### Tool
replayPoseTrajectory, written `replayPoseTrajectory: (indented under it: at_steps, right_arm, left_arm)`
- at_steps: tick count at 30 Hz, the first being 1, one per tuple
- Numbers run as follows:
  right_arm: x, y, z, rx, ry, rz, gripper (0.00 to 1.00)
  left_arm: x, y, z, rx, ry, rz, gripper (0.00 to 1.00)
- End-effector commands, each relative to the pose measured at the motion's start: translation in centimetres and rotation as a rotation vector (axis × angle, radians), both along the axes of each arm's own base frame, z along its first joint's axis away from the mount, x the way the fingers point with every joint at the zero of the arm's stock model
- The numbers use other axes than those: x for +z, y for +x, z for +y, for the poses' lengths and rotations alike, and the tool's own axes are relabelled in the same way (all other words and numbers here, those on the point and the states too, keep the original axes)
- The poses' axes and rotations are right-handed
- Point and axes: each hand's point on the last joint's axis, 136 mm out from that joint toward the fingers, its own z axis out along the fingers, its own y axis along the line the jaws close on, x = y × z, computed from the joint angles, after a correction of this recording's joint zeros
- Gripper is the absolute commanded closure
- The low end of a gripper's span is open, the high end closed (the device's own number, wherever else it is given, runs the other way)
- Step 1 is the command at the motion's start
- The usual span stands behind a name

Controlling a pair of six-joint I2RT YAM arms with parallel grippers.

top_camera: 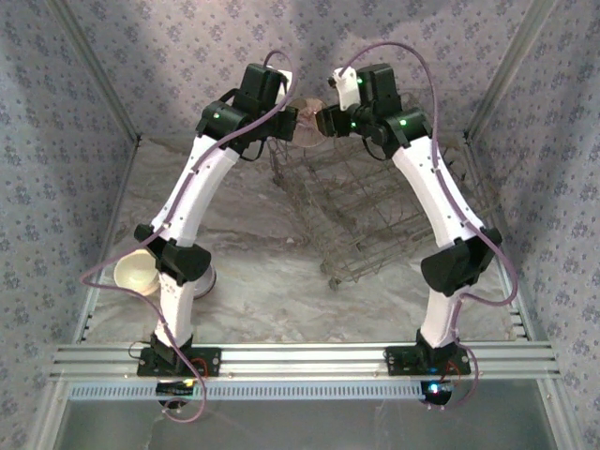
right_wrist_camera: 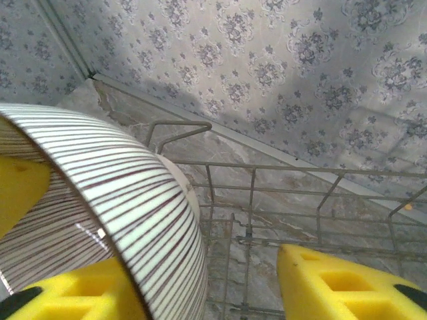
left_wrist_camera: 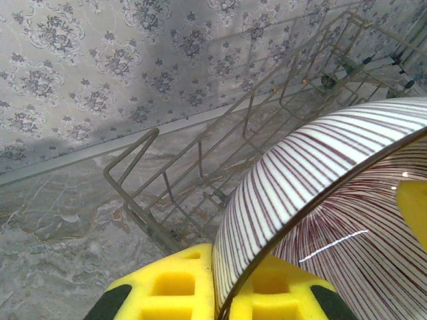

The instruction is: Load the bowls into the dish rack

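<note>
Top view: striped bowl (top_camera: 307, 114) held in the air between the two sets of jaws, with the left jaws on its left side and the right jaws on its right. Dish rack (top_camera: 375, 216) sits on the tabletop (top_camera: 272, 281), below and nearer than both jaws. Cream bowl (top_camera: 139, 272) stands well apart from the jaws, beside the left arm's lower link. A second bowl (top_camera: 204, 281), greyish, is partly hidden behind that arm.

Left wrist view: left jaws clenched on the striped bowl's (left_wrist_camera: 300, 180) rim, the wall pinched between the yellow pads (left_wrist_camera: 167, 287), one outside and one inside. Another yellow pad (left_wrist_camera: 413, 200) shows inside the bowl, to the right beyond the jaws. Dish rack (left_wrist_camera: 133, 148) lies ahead of the jaws, lower down.

Right wrist view: right jaws parted and straddling the striped bowl's (right_wrist_camera: 147, 207) wall. Left pad (right_wrist_camera: 73, 293) is on the inner side. Right pad (right_wrist_camera: 347, 287) is outside, with a clear gap to the wall, so there is no grip here. Dish rack (right_wrist_camera: 267, 165) lies ahead of and below these jaws.
</note>
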Motion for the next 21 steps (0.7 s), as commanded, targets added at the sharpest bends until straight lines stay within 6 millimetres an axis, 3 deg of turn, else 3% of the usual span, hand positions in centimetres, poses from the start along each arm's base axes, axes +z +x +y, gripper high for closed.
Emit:
replayPoseTrajectory:
  at_steps: [1,7,16,21]
  right_arm:
    - [1.0,0.4,0.3,-0.029,0.01,-0.031,0.53]
    - [1.0,0.7,0.0,-0.065,-0.025,-0.043,0.74]
    - [0.3,0.5,0.2,-0.093,-0.12,-0.05,0.75]
    - [-0.2,0.6,-0.2,-0.112,-0.137,-0.039,0.85]
  left_arm:
    - [2.4,-0.3,-0.9,-0.006,-0.066,-0.052,1.0]
    - [2.3,-0.5,-1.4,0.001,-0.067,-0.055,1.0]
    - [1.7,-0.7,-1.8,0.023,-0.045,-0.047,1.0]
    - [1.8,-0.8,-1.8,0.028,-0.047,-0.047,1.0]
